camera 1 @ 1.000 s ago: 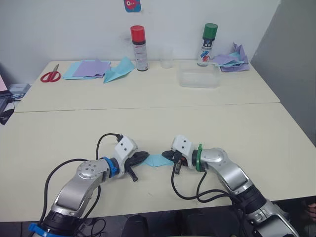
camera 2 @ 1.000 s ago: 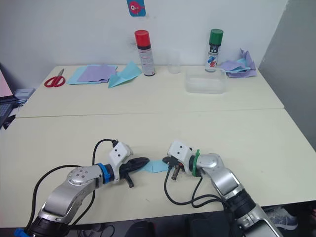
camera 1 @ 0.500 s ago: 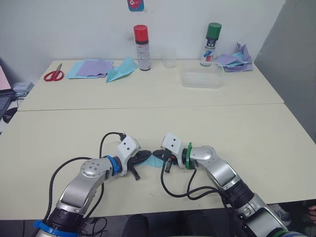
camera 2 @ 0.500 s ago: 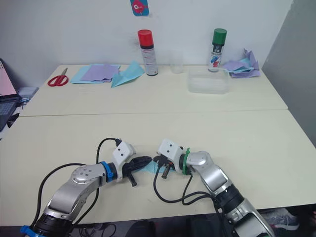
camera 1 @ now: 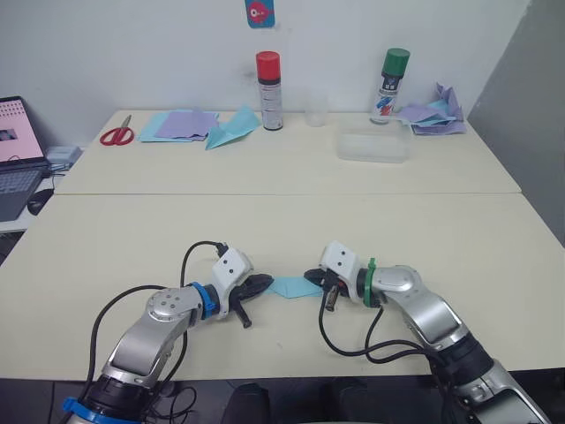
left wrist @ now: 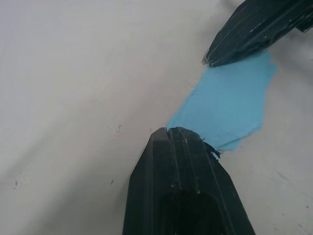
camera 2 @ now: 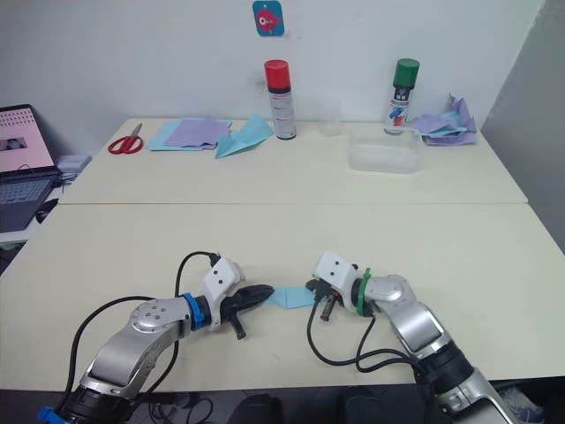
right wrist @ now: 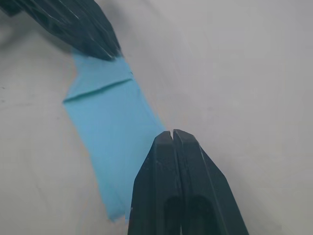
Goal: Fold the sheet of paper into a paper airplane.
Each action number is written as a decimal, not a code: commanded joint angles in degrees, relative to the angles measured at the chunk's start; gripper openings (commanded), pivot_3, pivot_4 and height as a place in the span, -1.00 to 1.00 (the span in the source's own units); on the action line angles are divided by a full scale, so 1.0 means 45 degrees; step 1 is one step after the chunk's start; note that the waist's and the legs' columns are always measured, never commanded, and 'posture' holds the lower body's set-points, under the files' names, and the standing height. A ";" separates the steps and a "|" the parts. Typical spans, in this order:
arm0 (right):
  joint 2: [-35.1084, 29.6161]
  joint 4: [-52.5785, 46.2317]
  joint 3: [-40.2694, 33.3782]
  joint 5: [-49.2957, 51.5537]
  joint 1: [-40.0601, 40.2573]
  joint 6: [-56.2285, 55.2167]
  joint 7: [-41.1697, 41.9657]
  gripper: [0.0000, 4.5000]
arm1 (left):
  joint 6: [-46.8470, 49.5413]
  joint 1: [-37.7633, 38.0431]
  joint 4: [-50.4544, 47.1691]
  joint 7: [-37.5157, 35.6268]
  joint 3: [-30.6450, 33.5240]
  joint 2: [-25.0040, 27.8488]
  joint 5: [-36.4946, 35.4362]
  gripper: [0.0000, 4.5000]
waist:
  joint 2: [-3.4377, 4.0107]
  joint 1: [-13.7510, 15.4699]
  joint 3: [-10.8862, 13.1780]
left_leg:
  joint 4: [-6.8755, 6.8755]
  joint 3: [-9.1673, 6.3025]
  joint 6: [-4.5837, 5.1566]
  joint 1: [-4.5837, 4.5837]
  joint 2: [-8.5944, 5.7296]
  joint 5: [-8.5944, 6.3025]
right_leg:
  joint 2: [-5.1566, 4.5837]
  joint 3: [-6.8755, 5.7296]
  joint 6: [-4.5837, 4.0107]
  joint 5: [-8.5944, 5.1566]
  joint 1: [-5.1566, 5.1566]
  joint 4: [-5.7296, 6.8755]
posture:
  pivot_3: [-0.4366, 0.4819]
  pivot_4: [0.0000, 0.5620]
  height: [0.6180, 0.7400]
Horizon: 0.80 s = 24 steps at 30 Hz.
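The sheet of paper [camera 1: 290, 287] is a small sky-blue folded wedge with a crease across it, lying low over the near table between my two grippers. My left gripper [camera 1: 261, 283] is shut on its left end; in the left wrist view the paper [left wrist: 230, 105] spreads out from the closed fingertips [left wrist: 178, 139]. My right gripper [camera 1: 313, 281] is shut on the right end, and in the right wrist view the paper [right wrist: 105, 122] runs under its closed fingers [right wrist: 172, 147]. Both grippers point at each other, about a paper's length apart.
On the far table stand a red-capped spray can [camera 1: 268, 79], a clear cup [camera 1: 316, 111], a green-capped can [camera 1: 395, 74] and a clear plastic box [camera 1: 372, 146]. Scissors [camera 1: 116, 134], lilac sheets [camera 1: 196, 124] and a teal paper dart [camera 1: 231, 130] lie far left. A laptop [camera 1: 18, 152] sits left.
The camera has shifted. Half a second ago the two grippers were nearly touching with the paper mostly hidden; now they stand apart and more paper shows between them.
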 commanded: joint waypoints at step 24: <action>-0.3402 -0.2510 -0.0687 0.0563 0.1321 -0.5435 0.3687 0.54 | -0.1087 0.1147 -0.3200 -0.3524 0.3292 0.3273 -0.1837 0.58 | -0.0081 -0.0086 0.0243 | 0.0012 -0.0030 0.0006 -0.0346 0.0001 0.0001 | 0.0064 -0.0043 0.0194 0.0107 -0.0179 -0.0121 | -0.05 -0.47 1.00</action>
